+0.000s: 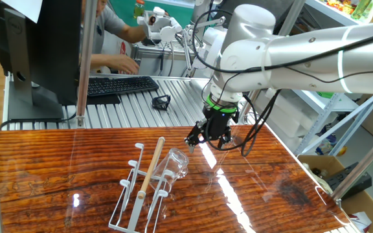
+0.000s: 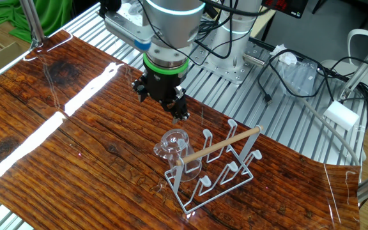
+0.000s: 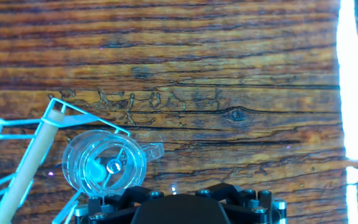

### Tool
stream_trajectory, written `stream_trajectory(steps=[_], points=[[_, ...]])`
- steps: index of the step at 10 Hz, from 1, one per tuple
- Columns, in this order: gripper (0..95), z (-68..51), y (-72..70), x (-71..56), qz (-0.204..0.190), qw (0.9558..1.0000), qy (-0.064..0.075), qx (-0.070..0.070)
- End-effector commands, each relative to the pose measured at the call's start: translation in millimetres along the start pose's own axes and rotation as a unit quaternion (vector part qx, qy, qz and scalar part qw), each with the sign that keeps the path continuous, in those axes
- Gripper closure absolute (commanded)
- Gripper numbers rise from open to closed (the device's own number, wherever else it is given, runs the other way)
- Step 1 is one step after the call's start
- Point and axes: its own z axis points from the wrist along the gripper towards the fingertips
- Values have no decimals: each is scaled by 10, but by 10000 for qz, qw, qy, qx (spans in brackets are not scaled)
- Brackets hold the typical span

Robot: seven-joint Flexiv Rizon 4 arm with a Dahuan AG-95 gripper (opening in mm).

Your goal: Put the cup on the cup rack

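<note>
- One clear glass cup (image 1: 175, 162) sat upside down on an end peg of the cup rack (image 1: 136, 193), tilted with the peg's slant, its base toward the arm.
- In the other fixed view the cup (image 2: 174, 145) hung at the left end of the rack (image 2: 214, 167), just beside the tip of the wooden handle bar (image 2: 219, 146).
- The hand view looked straight down onto the cup (image 3: 105, 164); a round peg tip showed through the glass, and a small handle or lug stuck out to its right.
- The gripper (image 1: 208, 138) hovered above the table (image 1: 57, 168), just right of and slightly beyond the cup, touching neither it nor the rack.
- Nothing was between the fingers; they were spread apart.
- In the other fixed view the gripper (image 2: 161, 99) hung just above and behind the cup, apart from it.
- The rack was white wire with two rows of slanted, round-tipped pegs; the remaining pegs were bare.
- The table was dark, glossy wood grain with bright strips of glare.
- Far behind the table, on a ribbed metal bench, lay a black keyboard (image 1: 118, 85), with a person's hand (image 1: 127, 65) over it.
</note>
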Motion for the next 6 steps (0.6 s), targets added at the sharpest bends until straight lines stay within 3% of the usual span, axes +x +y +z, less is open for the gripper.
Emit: stream_trajectory(steps=[1, 6], points=[[0, 4, -2, -5, -98, 9998, 21, 164], [0, 5, -1, -6, -72, 9997, 37, 247]])
